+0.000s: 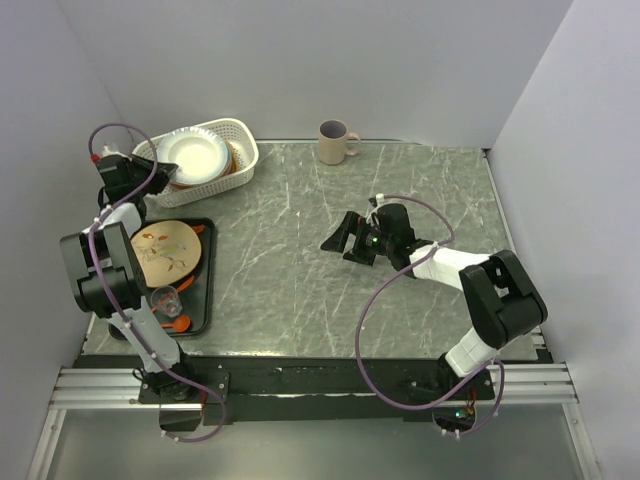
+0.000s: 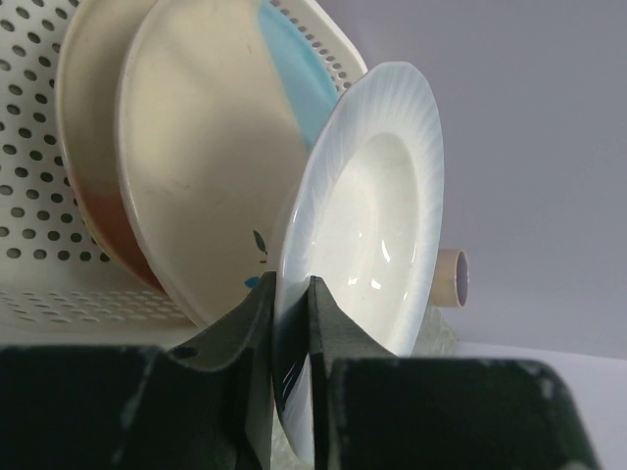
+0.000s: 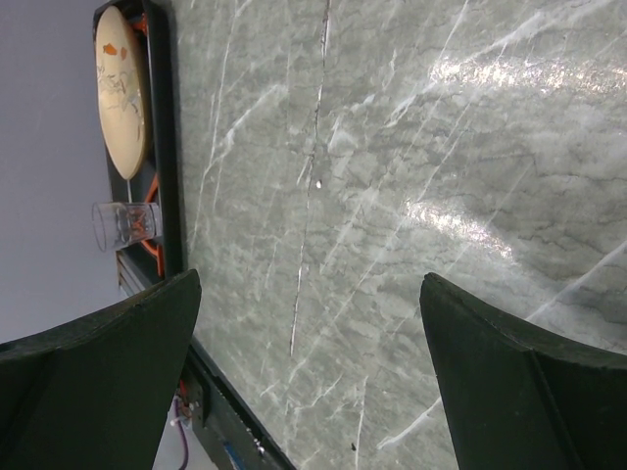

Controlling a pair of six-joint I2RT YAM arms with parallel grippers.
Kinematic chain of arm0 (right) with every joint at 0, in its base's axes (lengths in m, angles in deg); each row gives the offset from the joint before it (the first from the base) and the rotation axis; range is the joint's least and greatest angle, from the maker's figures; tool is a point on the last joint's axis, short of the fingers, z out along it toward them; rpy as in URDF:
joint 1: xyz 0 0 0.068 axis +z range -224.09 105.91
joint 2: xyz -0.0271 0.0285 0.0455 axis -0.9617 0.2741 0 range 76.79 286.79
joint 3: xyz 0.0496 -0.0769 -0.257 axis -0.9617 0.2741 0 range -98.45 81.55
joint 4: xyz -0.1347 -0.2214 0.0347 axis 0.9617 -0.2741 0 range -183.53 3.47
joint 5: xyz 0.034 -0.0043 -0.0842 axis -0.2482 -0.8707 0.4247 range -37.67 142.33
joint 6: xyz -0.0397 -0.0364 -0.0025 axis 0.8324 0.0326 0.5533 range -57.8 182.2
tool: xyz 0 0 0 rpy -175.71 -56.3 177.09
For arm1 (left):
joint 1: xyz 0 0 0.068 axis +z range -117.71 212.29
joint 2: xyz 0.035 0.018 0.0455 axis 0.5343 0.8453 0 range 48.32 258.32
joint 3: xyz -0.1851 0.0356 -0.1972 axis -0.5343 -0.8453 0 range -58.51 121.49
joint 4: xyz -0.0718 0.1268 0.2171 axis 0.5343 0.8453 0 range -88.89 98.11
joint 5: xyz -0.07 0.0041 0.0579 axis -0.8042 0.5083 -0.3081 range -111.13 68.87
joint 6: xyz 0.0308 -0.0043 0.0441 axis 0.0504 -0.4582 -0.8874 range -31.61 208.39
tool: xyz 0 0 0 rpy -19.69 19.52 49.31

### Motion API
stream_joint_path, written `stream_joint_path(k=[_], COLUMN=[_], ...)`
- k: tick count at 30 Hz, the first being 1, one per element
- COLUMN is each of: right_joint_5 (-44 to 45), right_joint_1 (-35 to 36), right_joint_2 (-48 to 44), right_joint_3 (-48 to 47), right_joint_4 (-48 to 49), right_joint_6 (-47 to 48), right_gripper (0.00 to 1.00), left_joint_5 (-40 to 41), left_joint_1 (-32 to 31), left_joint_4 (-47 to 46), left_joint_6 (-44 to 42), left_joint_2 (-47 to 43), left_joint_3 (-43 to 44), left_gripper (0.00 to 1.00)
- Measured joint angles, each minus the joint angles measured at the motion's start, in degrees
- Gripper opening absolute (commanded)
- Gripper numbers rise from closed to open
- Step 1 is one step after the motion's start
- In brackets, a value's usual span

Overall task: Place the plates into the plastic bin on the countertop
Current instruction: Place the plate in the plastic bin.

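The left end effector (image 2: 291, 291) has its two black fingers (image 2: 250, 338) pinched on the near rim of a pale white-blue round plate (image 2: 377, 211) with a ribbed border, which lies nearly flat out in front of it. Up and to the left, a cream plate with a blue patch (image 2: 206, 166) overlaps a cream and tan-orange plate (image 2: 98, 211) inside a white perforated plastic basket (image 2: 29, 117). A beige mug (image 2: 453, 276) shows past the held plate's right edge.

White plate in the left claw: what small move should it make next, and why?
Probably ease it down into the plastic bin before releasing. The left gripper pinches the white plate by its rim, nearly flat, over the cream plate already in the bin; it seems not yet resting there.
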Motion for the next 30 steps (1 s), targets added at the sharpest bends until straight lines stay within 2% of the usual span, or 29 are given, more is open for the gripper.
stream_joint_path(k=[14, 15, 17, 18, 21, 24, 29, 30], right_joint_5=[-0.02, 0.00, -0.02, -0.02, -0.02, -0.02, -0.02, -0.02], right_joint_1=[0.00, 0.00, 0.00, 0.00, 0.00, 0.00, 0.00, 0.00], right_joint_2=[1.18, 1.18, 1.18, 1.18, 1.18, 1.18, 1.18, 1.18], right_joint_3=[0.00, 0.00, 0.00, 0.00, 0.00, 0.00, 0.00, 0.00], right_joint_4=[-0.13, -0.13, -0.13, -0.13, -0.13, -0.13, -0.22, -0.22], right_joint_6=[0.24, 0.24, 0.26, 0.26, 0.26, 0.39, 0.46, 0.46], right_gripper=[1.00, 1.00, 1.00, 1.00, 1.00, 1.00, 1.00, 1.00], left_joint_5=[0.13, 0.09, -0.07, -0.09, -0.33, -0.59, -0.76, -0.74], left_joint_1=[0.09, 0.09, 0.09, 0.09, 0.09, 0.09, 0.09, 0.09], left_joint_4=[0.96, 0.96, 1.03, 1.07, 1.05, 0.96, 0.61, 0.66], left_joint_6=[-0.02, 0.04, 0.31, 0.35, 0.55, 0.94, 0.92, 0.87], left_joint_2=[5.84, 6.19, 6.51, 6.62, 6.62, 6.62, 6.62, 6.62], left_joint_3=[3.85, 4.09, 4.39, 4.50, 4.66, 5.90, 7.43, 7.43], left_gripper=[0.02, 0.09, 0.17, 0.31, 0.57, 0.69, 0.83, 0.89])
